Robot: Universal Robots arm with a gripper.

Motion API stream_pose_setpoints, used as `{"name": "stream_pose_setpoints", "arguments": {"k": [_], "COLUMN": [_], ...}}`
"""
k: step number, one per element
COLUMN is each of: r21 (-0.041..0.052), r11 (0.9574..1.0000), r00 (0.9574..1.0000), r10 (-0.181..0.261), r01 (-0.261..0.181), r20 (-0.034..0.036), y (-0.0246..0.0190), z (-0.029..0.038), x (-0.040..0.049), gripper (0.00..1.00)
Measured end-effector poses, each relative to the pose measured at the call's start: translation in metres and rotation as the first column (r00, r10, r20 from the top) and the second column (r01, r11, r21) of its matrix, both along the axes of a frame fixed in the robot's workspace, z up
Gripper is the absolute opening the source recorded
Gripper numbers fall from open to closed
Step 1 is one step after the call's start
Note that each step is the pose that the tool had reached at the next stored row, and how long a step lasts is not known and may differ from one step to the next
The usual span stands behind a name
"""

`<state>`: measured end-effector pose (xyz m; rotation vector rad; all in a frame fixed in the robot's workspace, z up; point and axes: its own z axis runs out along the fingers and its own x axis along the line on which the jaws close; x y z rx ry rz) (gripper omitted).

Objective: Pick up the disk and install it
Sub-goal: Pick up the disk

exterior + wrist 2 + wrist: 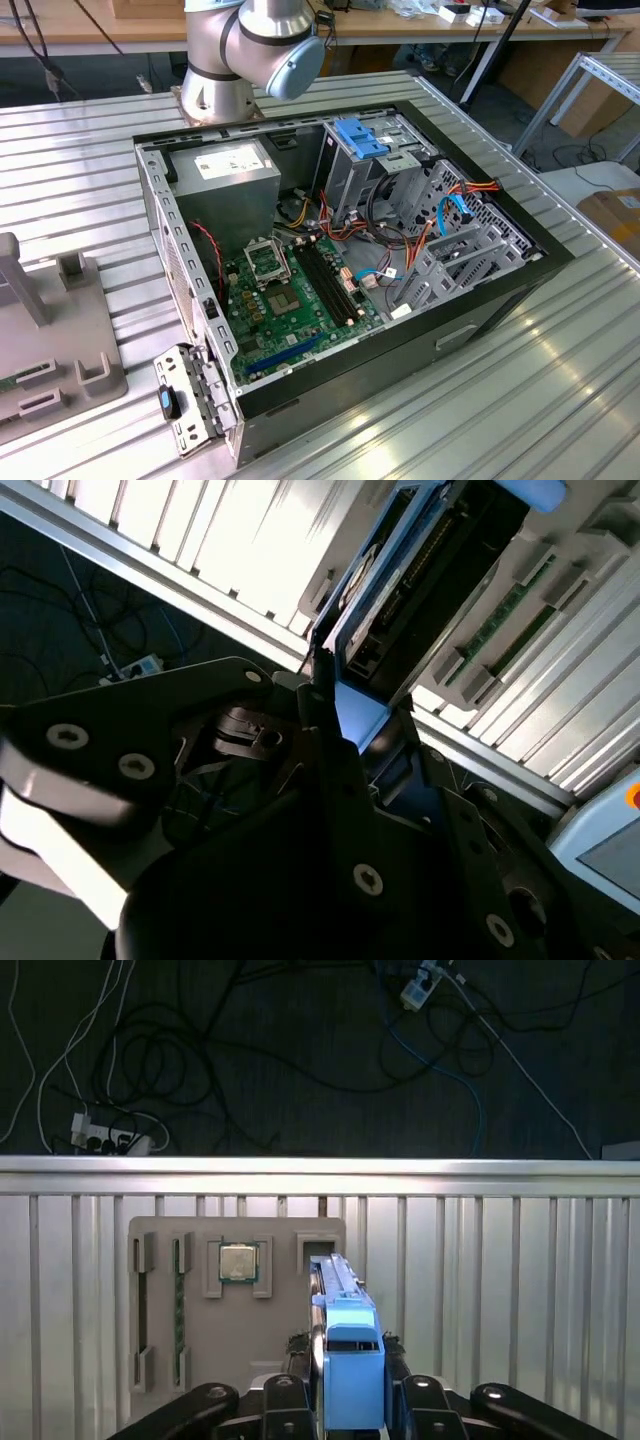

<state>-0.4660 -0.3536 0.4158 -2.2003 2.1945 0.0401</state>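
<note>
- A robotics lab or electronics workshop: a robot arm (250, 45) stood mounted on a ribbed aluminium counter (80, 170).
- An open computer case (470, 320) lay on it, its motherboard (290, 300) and coloured wiring (452, 205) bare.
- A grey fixture tray (255, 1330) held a processor chip (237, 1261) and a memory stick (180, 1310).
- The hand (350, 1395) clasped the disk (350, 1345), a bare drive in a blue carrier.
- Cables (160, 1055) and a power strip (108, 1140) littered the dark floor (320, 1110); wooden benches (100, 25) stood behind.

blue-framed disk (352, 1375), grey ribbed table (500, 1280)

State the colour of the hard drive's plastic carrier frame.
Bright blue plastic carrier frame, clearest in the first wrist view.
</note>
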Motion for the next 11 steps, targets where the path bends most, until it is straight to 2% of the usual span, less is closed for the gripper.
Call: {"name": "stream_pose_setpoints", "arguments": {"k": [6, 8, 11], "r21": [-0.0001, 0.0, 0.0], "r11": [1.0, 1.0, 1.0], "r00": [1.0, 1.0, 1.0], "r10": [0.0, 0.0, 0.0], "r01": [0.0, 0.0, 0.0], "r20": [-0.0002, 0.0, 0.0001], "y": [0.0, 0.0, 0.0], "z": [0.0018, 0.0062, 0.0183], "x": [0.0, 0.0, 0.0], "gripper": [0.36, 0.36, 0.36]}}
